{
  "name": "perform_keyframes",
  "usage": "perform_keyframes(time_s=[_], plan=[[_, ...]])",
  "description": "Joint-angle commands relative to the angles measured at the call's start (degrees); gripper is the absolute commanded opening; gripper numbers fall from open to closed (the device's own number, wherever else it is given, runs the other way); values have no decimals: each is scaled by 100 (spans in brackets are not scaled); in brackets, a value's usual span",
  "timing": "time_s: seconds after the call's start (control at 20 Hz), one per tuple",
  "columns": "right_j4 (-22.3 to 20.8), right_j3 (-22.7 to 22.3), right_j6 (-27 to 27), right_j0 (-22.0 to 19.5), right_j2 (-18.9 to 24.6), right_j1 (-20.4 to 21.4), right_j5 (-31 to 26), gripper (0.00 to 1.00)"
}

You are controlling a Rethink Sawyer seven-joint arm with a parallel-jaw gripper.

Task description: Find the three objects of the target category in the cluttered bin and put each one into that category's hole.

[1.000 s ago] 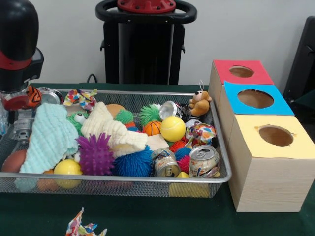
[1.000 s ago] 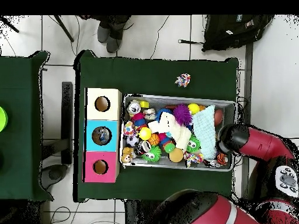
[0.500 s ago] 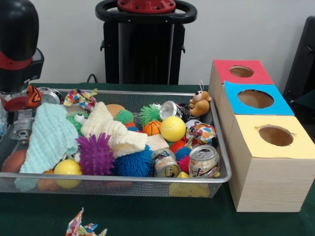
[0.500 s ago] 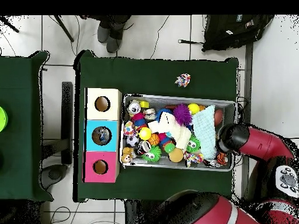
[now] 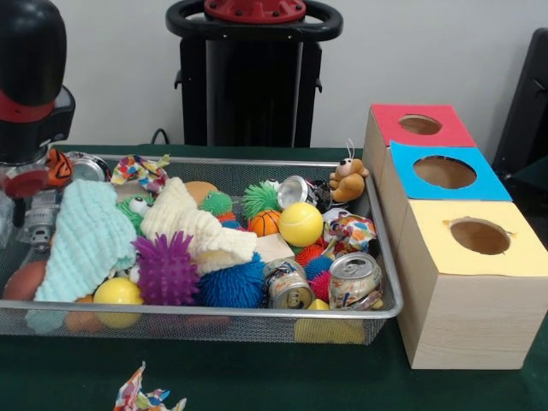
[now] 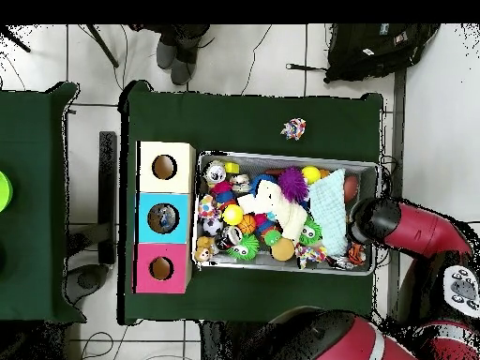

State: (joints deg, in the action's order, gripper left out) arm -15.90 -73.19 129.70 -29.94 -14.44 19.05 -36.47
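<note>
A wire mesh bin point(image 5: 381, 282) on a bench point(image 5: 257, 385) with a dark green cloth. Full of soft and shiny things: a fuzzy mint cloth point(image 5: 81, 240), a cream knitted cloth point(image 5: 193, 224), a spiky purple ball point(image 5: 165, 270), a spiky blue ball point(image 5: 233, 284), a smooth yellow ball point(image 5: 300, 223), a tiny orange basketball point(image 5: 265, 223). Two dented metal cans point(image 5: 354, 281) near the front right corner of the bin, a third can point(image 5: 294, 190) lying further back. A small brown plush bear point(image 5: 348, 179) up against the right rim. Beside the bin, three wooden boxes with round holes, topped red point(image 5: 419, 125), blue point(image 5: 443, 171) and yellow point(image 5: 478, 236). A crumpled bright wrapper point(image 5: 145, 396) lying on the cloth outside the bin. Red and black arm point(image 5: 30, 77) down at the bin's left end, by an orange tiger toy point(image 5: 58, 167). Fingers hidden behind the arm, so cannot tell how wide or what is held.
</note>
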Motion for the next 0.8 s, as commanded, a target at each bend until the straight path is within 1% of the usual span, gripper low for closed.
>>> perform_keyframes(time_s=[0.05,0.15,0.2,0.35,0.8], plan=[[158,104,663,-282,756,-55,1825,100],[194,103,633,-278,766,-56,1754,100],[213,144,618,-234,730,-67,1579,100],[279,101,616,-227,763,-38,1419,100],[194,106,568,-207,766,-42,1533,100]])
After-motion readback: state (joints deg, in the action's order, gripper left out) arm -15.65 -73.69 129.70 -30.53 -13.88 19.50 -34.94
